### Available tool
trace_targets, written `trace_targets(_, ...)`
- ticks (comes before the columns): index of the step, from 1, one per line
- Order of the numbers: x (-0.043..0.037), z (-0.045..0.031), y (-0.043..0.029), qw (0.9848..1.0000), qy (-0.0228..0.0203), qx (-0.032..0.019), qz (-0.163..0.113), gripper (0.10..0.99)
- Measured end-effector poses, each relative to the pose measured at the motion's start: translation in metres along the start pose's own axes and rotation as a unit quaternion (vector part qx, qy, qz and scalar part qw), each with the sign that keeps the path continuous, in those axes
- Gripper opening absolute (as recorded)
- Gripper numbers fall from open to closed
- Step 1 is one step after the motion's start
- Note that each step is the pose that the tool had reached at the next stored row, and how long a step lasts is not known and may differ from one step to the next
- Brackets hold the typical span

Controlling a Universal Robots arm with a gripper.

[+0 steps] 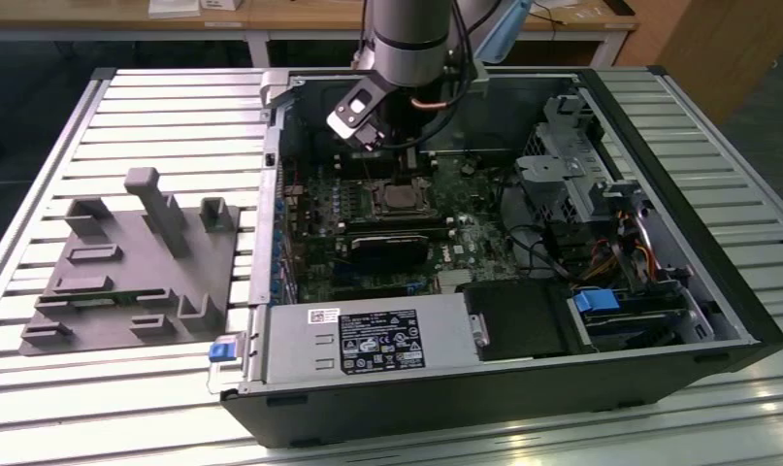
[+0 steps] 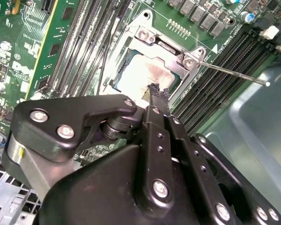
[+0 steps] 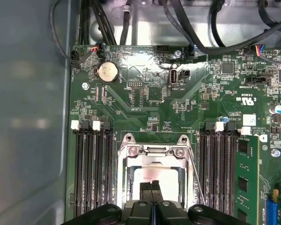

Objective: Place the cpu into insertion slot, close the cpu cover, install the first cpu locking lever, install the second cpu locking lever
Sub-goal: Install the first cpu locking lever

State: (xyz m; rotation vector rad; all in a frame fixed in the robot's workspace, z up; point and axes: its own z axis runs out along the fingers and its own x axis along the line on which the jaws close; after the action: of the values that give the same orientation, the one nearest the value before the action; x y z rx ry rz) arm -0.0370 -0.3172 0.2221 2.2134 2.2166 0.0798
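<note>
1. The pincer (image 3: 152, 188) is clenched. Its two black fingers lie together with no gap that we can see, and nothing is between them.
2. The small flat square chip with the dull silver-grey metal top, the cpu (image 2: 139, 70), lies directly under the fingertips, in its slot on the green motherboard (image 3: 145, 103). We cannot tell if the tips touch it or hang just above it.
3. The thin square silvery metal frame plate, the cpu cover (image 3: 154, 151), lies around the chip below the pincer. It looks folded down, and the chip shows through its cut-out centre.
4. A thin straight steel rod, which we take for one cpu locking lever (image 2: 234, 74), stands out beside the pincer and apart from the fingers. It seems not hooked.
5. We judge that the step in hand is to settle the cover flat. For this we would press straight down and softly, without sliding sideways, because a chip pushed sideways may sit wrongly in its slot. The joined fingers make one stiff pusher. They should stay clear of the long black memory slots (image 3: 91, 173) on both sides of the pincer.
</note>
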Motion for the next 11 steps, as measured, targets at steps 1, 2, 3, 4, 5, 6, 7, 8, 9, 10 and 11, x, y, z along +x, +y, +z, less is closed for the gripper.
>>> trace_targets(1,0.0000,-0.0006,0.0000,1.0000,0.0000,0.0000,0.000,0.114)
trace_targets(2,0.0000,-0.0009,0.0000,1.0000,0.0000,0.0000,0.000,0.114)
trace_targets(3,0.0000,-0.0013,0.0001,1.0000,0.0000,0.0000,0.000,0.114)
trace_targets(4,0.0001,-0.0019,0.0001,1.0000,0.0000,0.0000,0.000,0.114)
trace_targets(5,0.0001,-0.0025,0.0001,1.0000,0.0000,0.0000,0.000,0.114)
trace_targets(6,0.0001,-0.0034,0.0001,1.0000,0.0000,0.0000,0.000,0.114)
trace_targets(7,0.0001,-0.0043,0.0002,1.0000,0.0000,0.0000,0.000,0.114)
trace_targets(8,0.0001,-0.0048,0.0002,1.0000,-0.0001,0.0000,0.000,0.114)
trace_targets(9,0.0002,-0.0049,0.0003,1.0000,0.0000,0.0000,0.000,0.114)
trace_targets(10,0.0002,-0.0048,0.0003,1.0000,0.0000,0.0000,0.000,0.114)
trace_targets(11,0.0002,-0.0049,0.0003,1.0000,0.0000,0.0000,0.000,0.114)
